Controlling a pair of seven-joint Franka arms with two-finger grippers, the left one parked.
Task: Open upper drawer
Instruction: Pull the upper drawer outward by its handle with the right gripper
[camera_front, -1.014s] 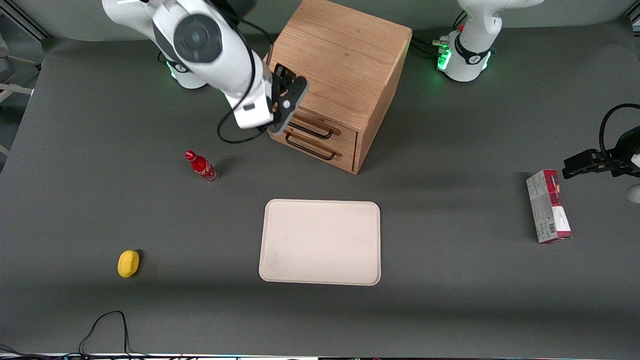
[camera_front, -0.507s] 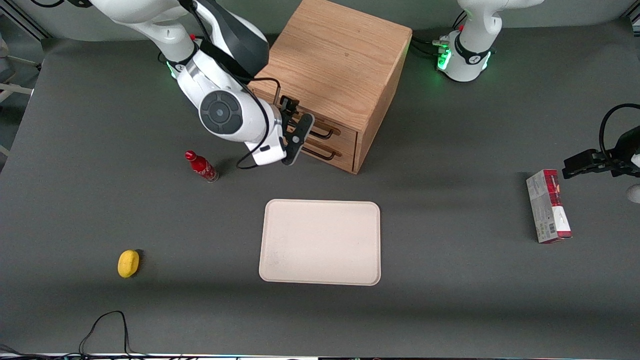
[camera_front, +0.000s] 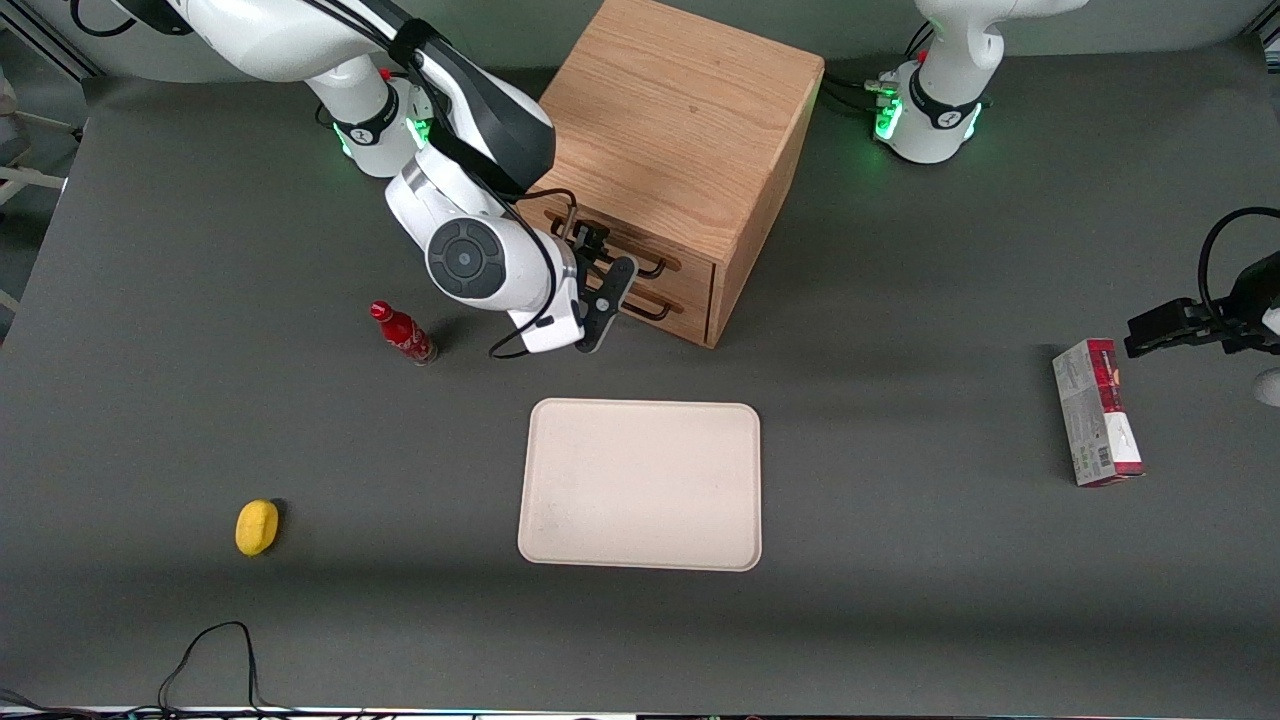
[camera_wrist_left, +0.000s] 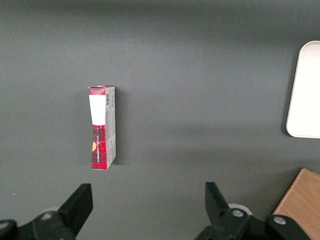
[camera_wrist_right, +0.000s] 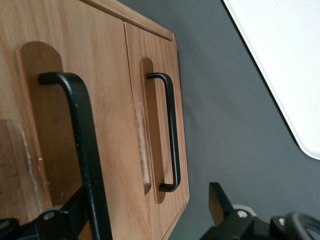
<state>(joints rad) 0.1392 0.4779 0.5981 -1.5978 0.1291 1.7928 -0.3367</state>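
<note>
The wooden cabinet (camera_front: 680, 110) stands on the table at the back. Its upper drawer (camera_front: 692, 272) looks shut, with its black bar handle (camera_front: 650, 266) partly covered by my hand. The lower drawer (camera_front: 685, 312) sits under it with its own handle (camera_front: 650, 310). My right gripper (camera_front: 605, 275) is open, right in front of the drawer fronts. In the right wrist view the upper drawer's handle (camera_wrist_right: 82, 150) runs close up between the spread fingers of the gripper (camera_wrist_right: 147, 195), near one finger (camera_wrist_right: 72, 212). The lower drawer's handle (camera_wrist_right: 171, 135) lies beside it.
A beige tray (camera_front: 640, 485) lies nearer the front camera than the cabinet; it also shows in the right wrist view (camera_wrist_right: 280, 60). A red bottle (camera_front: 403, 333) stands beside my arm. A yellow object (camera_front: 257, 526) lies toward the working arm's end. A red-and-white box (camera_front: 1095, 410) lies toward the parked arm's end.
My gripper has come down from the cabinet's top edge to the drawer fronts, and the wrist has turned. The drawers have not moved.
</note>
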